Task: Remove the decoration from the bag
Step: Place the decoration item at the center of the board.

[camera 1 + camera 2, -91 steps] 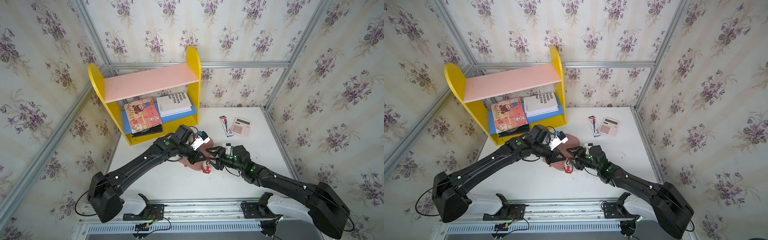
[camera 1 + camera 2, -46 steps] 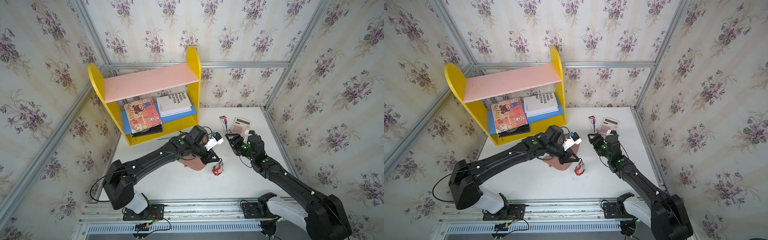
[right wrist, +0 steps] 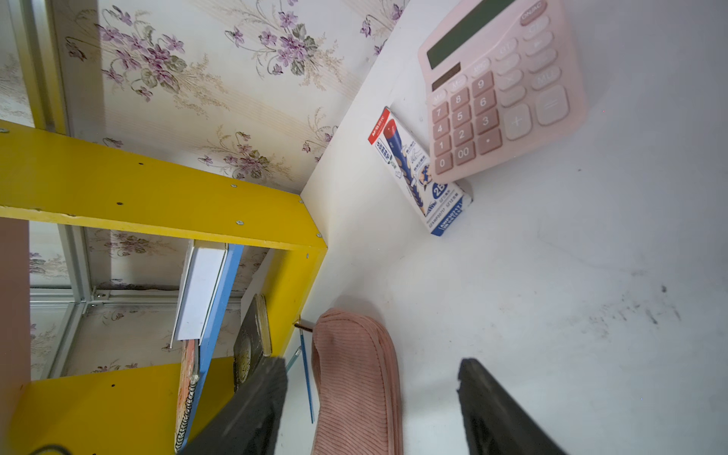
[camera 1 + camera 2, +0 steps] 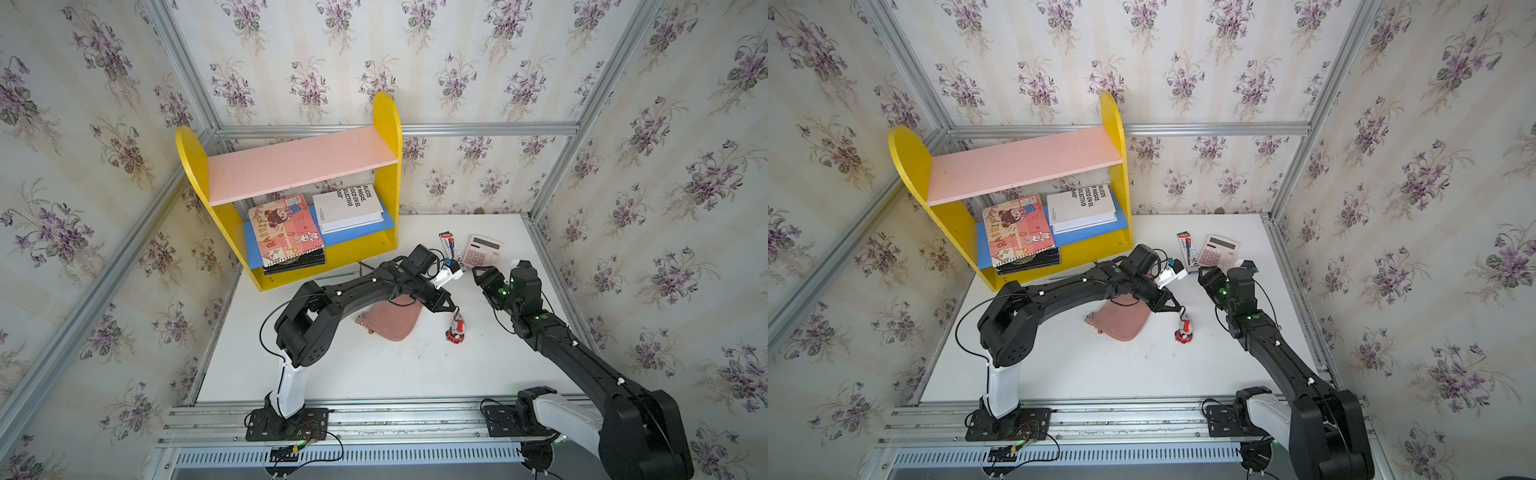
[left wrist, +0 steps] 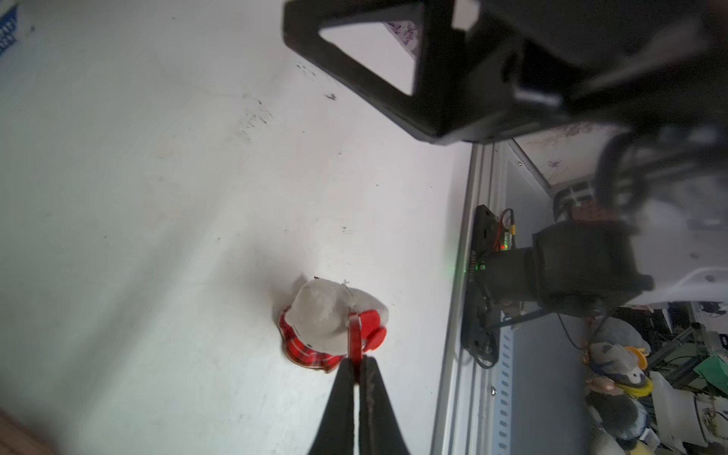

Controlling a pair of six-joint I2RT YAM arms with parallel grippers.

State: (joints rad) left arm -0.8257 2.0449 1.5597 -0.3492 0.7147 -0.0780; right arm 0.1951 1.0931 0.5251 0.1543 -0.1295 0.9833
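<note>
White tabletop (image 4: 374,374): the decoration (image 4: 456,330) hangs over it, just beside the bag (image 4: 395,322) but detached from it. Its red loop is pinched in the fully closed left gripper (image 5: 356,364). The right gripper (image 4: 484,276) hovers near the pink calculator (image 4: 482,251), jaws wide apart, holding nothing.

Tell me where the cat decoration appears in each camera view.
A top view: the decoration right of the bag, apart.
A top view: decoration right of the bag too.
Left wrist: decoration at the left gripper, which pinches its red loop.
Right wrist: not in it.
Shared landmark: the bag, also in the right wrist view.
</note>
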